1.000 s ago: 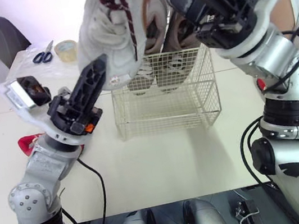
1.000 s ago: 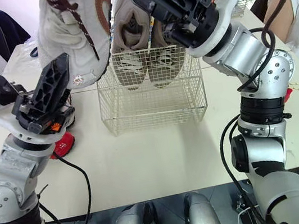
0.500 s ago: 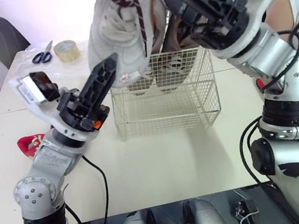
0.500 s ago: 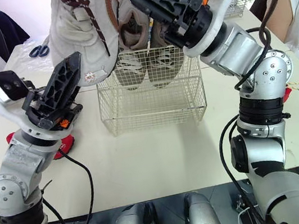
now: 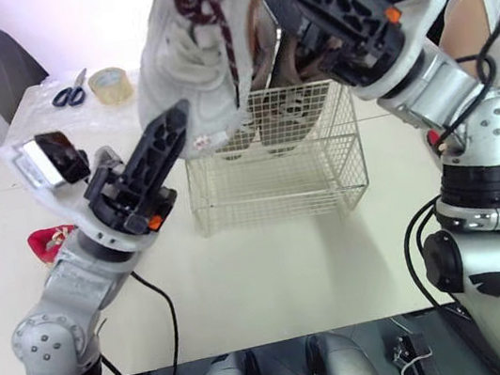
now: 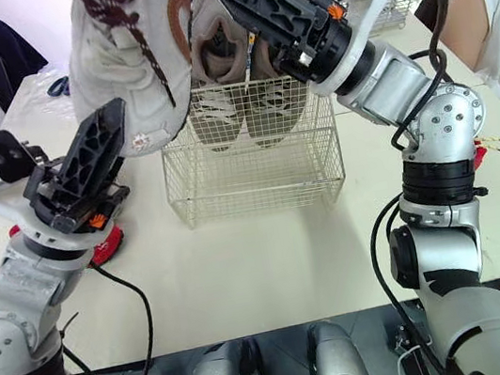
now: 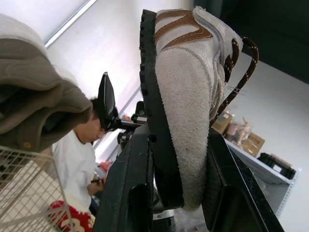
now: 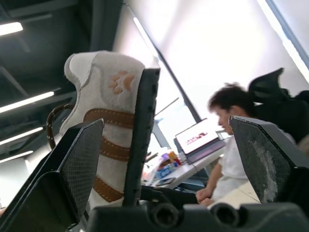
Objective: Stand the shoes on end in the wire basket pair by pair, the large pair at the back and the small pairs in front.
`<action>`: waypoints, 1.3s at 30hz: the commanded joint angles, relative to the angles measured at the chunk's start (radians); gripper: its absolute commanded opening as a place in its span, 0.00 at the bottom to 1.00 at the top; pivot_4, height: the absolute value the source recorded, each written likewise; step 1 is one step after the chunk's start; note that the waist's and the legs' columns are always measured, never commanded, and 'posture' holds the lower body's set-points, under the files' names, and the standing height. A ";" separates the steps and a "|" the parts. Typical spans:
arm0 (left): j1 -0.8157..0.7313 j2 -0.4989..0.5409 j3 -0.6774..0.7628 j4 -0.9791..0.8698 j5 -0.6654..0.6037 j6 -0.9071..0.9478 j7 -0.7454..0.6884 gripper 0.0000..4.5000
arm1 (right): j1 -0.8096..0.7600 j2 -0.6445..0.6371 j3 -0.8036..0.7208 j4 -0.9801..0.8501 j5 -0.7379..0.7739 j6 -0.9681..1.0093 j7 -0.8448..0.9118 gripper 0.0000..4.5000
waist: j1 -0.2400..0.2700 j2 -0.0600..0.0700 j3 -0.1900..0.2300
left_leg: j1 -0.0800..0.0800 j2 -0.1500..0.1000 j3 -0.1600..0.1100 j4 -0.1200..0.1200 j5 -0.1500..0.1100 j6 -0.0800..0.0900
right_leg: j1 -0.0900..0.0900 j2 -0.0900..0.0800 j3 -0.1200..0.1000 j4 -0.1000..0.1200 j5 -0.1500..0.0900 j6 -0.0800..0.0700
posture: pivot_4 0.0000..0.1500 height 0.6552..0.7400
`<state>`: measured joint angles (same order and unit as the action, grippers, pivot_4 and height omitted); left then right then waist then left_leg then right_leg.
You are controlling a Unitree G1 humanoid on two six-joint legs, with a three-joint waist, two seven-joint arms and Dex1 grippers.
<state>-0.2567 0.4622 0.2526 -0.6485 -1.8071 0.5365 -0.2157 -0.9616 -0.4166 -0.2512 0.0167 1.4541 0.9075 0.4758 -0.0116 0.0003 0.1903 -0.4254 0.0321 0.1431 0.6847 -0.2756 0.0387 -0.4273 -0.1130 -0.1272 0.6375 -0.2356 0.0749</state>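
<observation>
One grey shoe (image 5: 195, 53) (brown laces) in left claw (image 7: 178, 137) near wire basket (image 5: 276, 169); right claw (image 8: 166, 125) wide.

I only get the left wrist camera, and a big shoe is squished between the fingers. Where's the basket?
Observer: The wire basket stands on the table, right under the big shoe, which hangs over its left side.
Operator: Any shoes inside already?
Observer: Yes, two brownish shoes stand on end along its back.
Operator: What's the other arm doing?
Observer: The right gripper is up beside the big shoe, fingers open.
</observation>
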 commanded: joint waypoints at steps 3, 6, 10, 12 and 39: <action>0.043 0.024 0.041 -0.071 -0.050 -0.013 -0.035 0.23 | -0.035 0.027 -0.057 -0.020 0.058 -0.016 0.019 0.99 | 0.001 0.000 0.000 | 0.000 0.000 0.000 0.000 0.000 0.000 | 0.000 0.000 0.000 0.000 0.000 0.000 | 1.00 1.00; 0.064 0.034 0.042 -0.066 -0.051 -0.009 -0.054 0.23 | -0.023 0.032 -0.049 -0.055 0.068 -0.001 0.043 0.99 | 0.001 0.000 0.000 | 0.000 0.000 0.000 0.000 0.000 0.000 | 0.000 0.000 0.000 -0.001 0.000 0.000 | 1.00 1.00; 0.044 0.030 0.012 -0.003 -0.016 0.004 -0.094 0.23 | -0.015 0.039 -0.038 -0.084 0.076 0.003 0.060 0.99 | 0.001 0.000 0.000 | 0.000 0.000 0.000 0.000 0.000 0.000 | 0.000 0.000 0.000 -0.001 0.000 0.000 | 1.00 1.00; 0.030 0.027 -0.003 0.018 -0.003 0.010 -0.108 0.23 | -0.012 0.043 -0.032 -0.093 0.076 0.004 0.056 0.99 | 0.001 0.000 0.000 | 0.000 0.000 0.000 0.000 0.000 0.000 | 0.000 0.000 0.000 -0.001 0.000 0.000 | 1.00 1.00; -0.056 -0.023 -0.085 0.086 0.115 0.074 -0.078 0.23 | -0.037 0.036 0.010 -0.106 0.012 0.000 0.106 0.12 | 0.000 0.000 0.000 | -0.001 0.000 0.000 -0.001 0.000 0.000 | 0.000 0.000 0.000 -0.002 0.000 0.000 | 1.00 1.00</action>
<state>-0.2996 0.4283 0.1684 -0.5447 -1.7070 0.6081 -0.3071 -0.9624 -0.3702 -0.2352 -0.0561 1.4560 0.9069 0.5361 -0.0114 0.0003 0.1904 -0.4259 0.0321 0.1432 0.6836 -0.2760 0.0391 -0.4273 -0.1129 -0.1274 0.6350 -0.2356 0.0749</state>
